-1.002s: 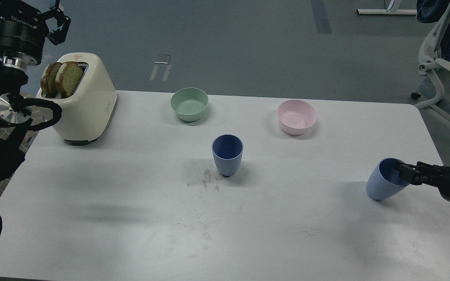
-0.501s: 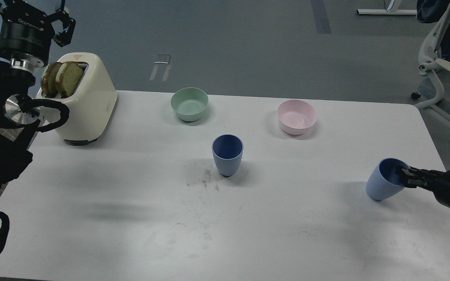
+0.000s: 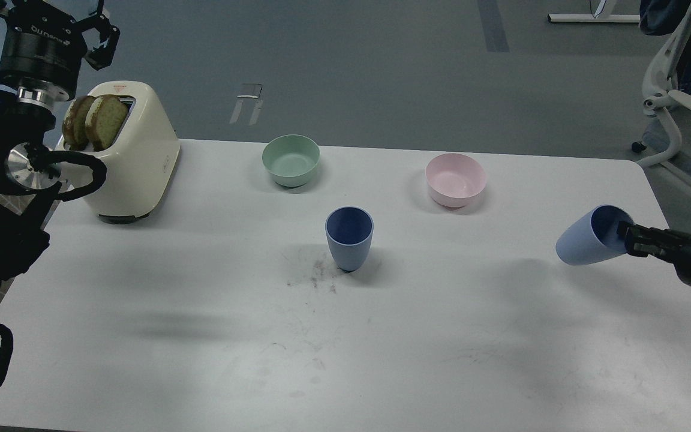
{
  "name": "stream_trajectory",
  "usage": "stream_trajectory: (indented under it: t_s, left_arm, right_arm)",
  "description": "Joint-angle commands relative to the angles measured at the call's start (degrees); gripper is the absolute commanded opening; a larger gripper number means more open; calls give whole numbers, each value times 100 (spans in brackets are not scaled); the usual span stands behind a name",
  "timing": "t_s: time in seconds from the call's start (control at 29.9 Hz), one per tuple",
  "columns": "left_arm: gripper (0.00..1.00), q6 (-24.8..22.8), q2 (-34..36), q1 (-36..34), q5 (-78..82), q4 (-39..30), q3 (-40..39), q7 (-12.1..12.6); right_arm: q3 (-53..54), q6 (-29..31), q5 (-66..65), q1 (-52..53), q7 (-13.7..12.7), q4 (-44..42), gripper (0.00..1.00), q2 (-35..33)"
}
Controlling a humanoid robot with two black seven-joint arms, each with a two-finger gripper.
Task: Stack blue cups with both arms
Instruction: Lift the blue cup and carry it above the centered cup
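Observation:
One blue cup (image 3: 349,237) stands upright at the middle of the white table (image 3: 201,312). My right gripper (image 3: 625,235) comes in from the right edge and is shut on the rim of the second blue cup (image 3: 590,236). That cup is lifted off the table and tilted, its base pointing left. My left gripper (image 3: 75,24) is high at the top left, above and behind the toaster, far from both cups. Its fingers look spread apart and hold nothing.
A cream toaster (image 3: 132,153) with two bread slices stands at the back left. A mint-green bowl (image 3: 291,159) and a pink bowl (image 3: 455,179) sit behind the middle cup. An office chair (image 3: 681,96) is beyond the table's right corner.
My right gripper has lifted the second blue cup off the table and tilted it more onto its side. The left arm shifted slightly to the right.

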Motion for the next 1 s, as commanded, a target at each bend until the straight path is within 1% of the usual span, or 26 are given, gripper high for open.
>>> stream_trajectory:
  t_s: [0.0,0.07,0.13,0.17,0.2,0.27,0.3,0.4,0.47,0.53,0.57,0.6,0.67,0.8,0.97]
  left_arm:
    - [97,48,15,-5,-1,-130,-6,17]
    - [97,57,6,-5,-1,-149,-6,17]
    - [97,57,15,-49,-1,-140,3,17]
    - [97,57,15,-58,-1,-148,3,17]
    - [97,49,15,-58,8,-149,12,17]
    - [97,49,15,-58,8,-149,12,17]
    - [97,40,15,-58,8,-149,21,26]
    - [97,22,32,-75,17,-140,38,35]
    - [97,-21,50,-102,26,-96,38,35]
    - [98,-39,59,-189,43,-43,47,192]
    - [98,-39,59,-190,43,-34,47,263]
    - [98,-39,50,-190,43,-26,38,385]
    - [98,-39,41,-190,17,-25,3,500]
    - [98,-39,-2,-190,26,-25,-41,509]
    - [98,-30,-55,-190,-18,-34,-58,509]
  right_arm:
    - [62,2,513,878,-83,13,0,29]
    - [53,2,620,1169,-197,83,0,55]
    - [-52,2,655,1792,-556,337,0,352]
    - [-113,2,655,1943,-636,382,0,467]
    - [-288,2,655,2188,-776,460,0,686]
    - [-508,2,655,2426,-891,522,0,907]
    - [-770,2,655,2619,-970,575,0,1134]
    - [-1509,2,647,2988,-1006,575,0,1732]
    - [-1791,2,638,3156,-1032,540,0,1927]
    - [-2413,2,620,3428,-1190,470,0,2199]
    - [-2564,2,620,3464,-1217,452,0,2252]
    - [-2827,2,612,3508,-1252,444,0,2340]
    - [-3144,2,612,3474,-1322,443,0,2463]
    - [-3654,2,585,3438,-1568,356,0,2674]
    - [-3788,2,533,3447,-1656,224,0,2719]
